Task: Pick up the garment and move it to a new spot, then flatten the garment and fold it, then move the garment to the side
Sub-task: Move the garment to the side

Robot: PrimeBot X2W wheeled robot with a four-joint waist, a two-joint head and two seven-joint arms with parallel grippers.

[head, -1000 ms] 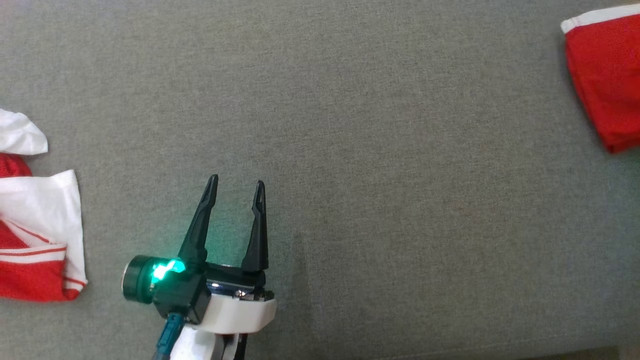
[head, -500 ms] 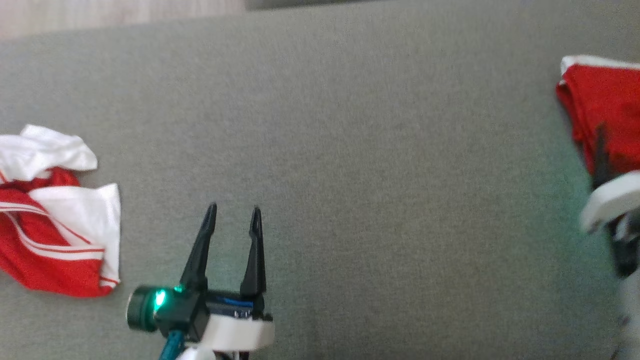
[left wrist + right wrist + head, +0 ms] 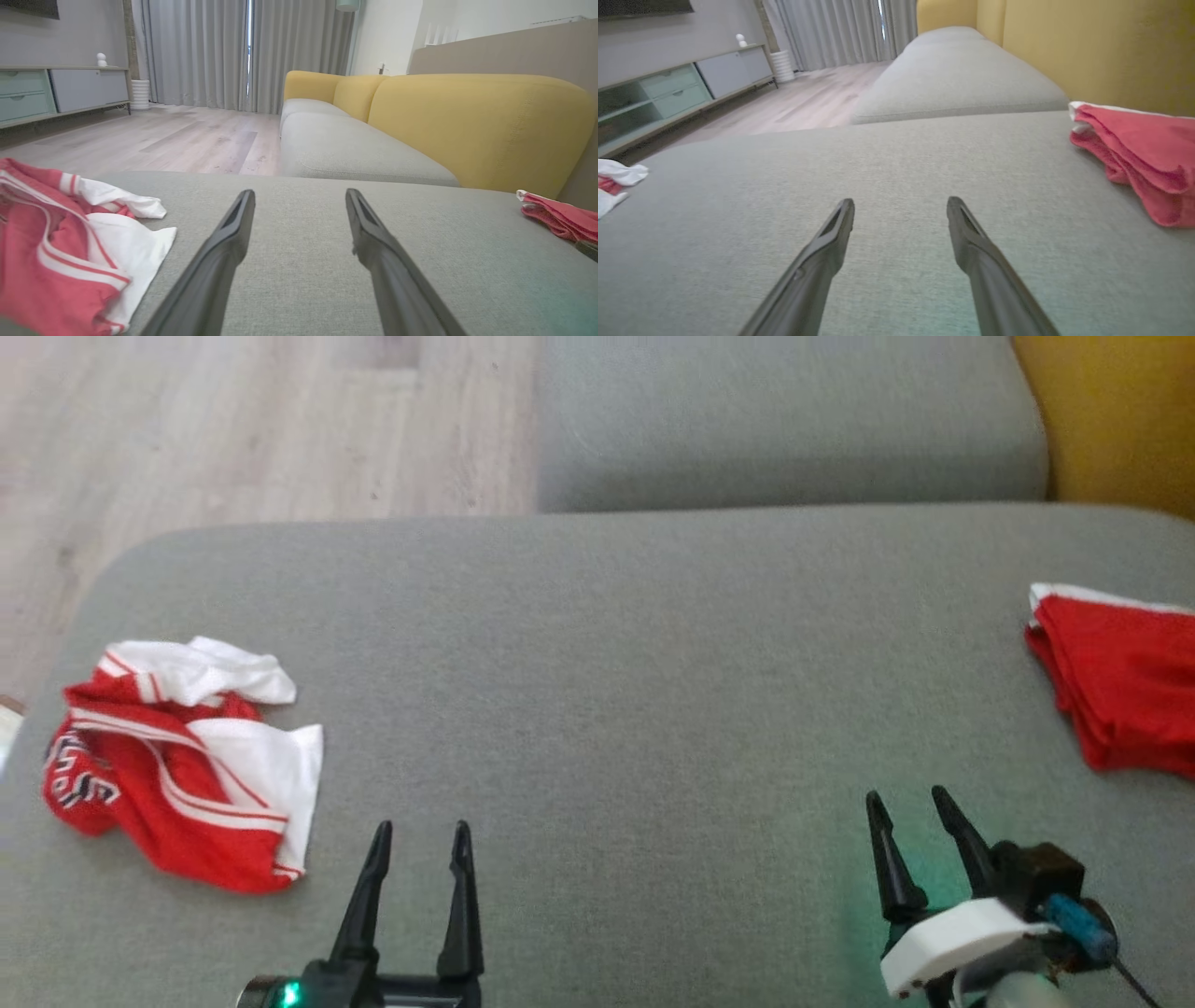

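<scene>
A folded red garment (image 3: pixel 1120 691) with a white edge lies at the far right of the grey sofa seat (image 3: pixel 607 663); it also shows in the right wrist view (image 3: pixel 1139 144) and the left wrist view (image 3: pixel 556 217). My right gripper (image 3: pixel 906 795) stands open and empty, below and to the left of it, apart from it (image 3: pixel 901 201). A crumpled red-and-white garment (image 3: pixel 177 765) lies at the far left (image 3: pixel 56 242). To its right, my left gripper (image 3: pixel 420 828) is open and empty as well (image 3: pixel 300 192).
The seat's rounded far-left corner drops to a wooden floor (image 3: pixel 233 420). A second grey cushion (image 3: pixel 784 420) lies beyond, with a yellow backrest (image 3: pixel 1111 420) at the right. A low cabinet (image 3: pixel 668 93) and curtains (image 3: pixel 243 51) stand across the room.
The head camera has tilted up, bringing floor and far cushion into view. My right gripper has let go of the folded red garment, drawn back from it and now stands open.
</scene>
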